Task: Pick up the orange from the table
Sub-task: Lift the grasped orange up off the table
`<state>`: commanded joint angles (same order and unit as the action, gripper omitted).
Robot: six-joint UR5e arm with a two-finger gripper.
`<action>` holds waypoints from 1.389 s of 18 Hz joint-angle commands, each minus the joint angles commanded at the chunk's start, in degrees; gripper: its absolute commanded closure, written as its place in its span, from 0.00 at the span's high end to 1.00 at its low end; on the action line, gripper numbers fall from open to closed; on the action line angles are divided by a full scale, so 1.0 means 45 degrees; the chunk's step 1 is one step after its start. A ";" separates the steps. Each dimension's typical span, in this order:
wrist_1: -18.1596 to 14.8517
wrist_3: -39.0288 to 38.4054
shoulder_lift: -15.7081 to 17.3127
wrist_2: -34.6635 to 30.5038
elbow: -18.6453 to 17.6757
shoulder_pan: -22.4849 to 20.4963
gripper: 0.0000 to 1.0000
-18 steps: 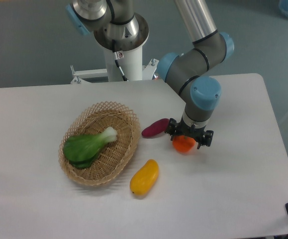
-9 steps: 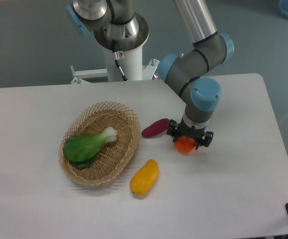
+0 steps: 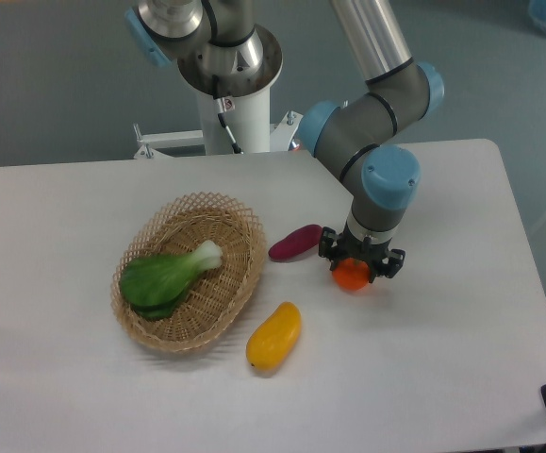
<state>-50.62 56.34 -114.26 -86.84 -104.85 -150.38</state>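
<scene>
Since a second ago my claw (image 3: pixel 353 270) has narrowed around the orange (image 3: pixel 352 275); nothing else has shifted. Near edge first: a yellow-orange mango-like fruit (image 3: pixel 273 336) lies on the white table (image 3: pixel 423 377), just off the near rim of the wicker basket (image 3: pixel 225 288), tilted with its upper end pointing toward my arm. Basket is oval, left of centre, and holds a green bok choy (image 3: pixel 164 277), leafy end left, pale stalk end up and right. Mid table: the orange is between my two dark fingers (image 3: pixel 326 250), one on each side, my claw closed on it from above. My wrist hides the orange's top; only the lower part shows. Can't tell if it is touching the table or just off it. Just left of my claw in the picture lies a purple sweet potato (image 3: pixel 294 242), oblong, its right end close beside the finger on that side; can't tell whether they touch. Its left end points toward the basket rim, a small gap between. Above the claw my grey arm with blue joint caps (image 3: pixel 386 179) rises up and back out of the top of the picture. Farther back, past the far table edge, the white mounting column (image 3: pixel 230 104) stands on grey floor.
</scene>
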 joint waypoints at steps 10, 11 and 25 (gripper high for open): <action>-0.0254 -0.0039 0.0761 0.0524 0.1365 -0.0312 0.72; -0.0254 -0.0039 0.0994 0.0972 0.1483 -0.0371 0.72; -0.0273 -0.1114 0.1816 0.3555 0.3906 -0.0605 0.72</action>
<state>-51.86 51.33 -106.08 -70.84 -87.28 -153.10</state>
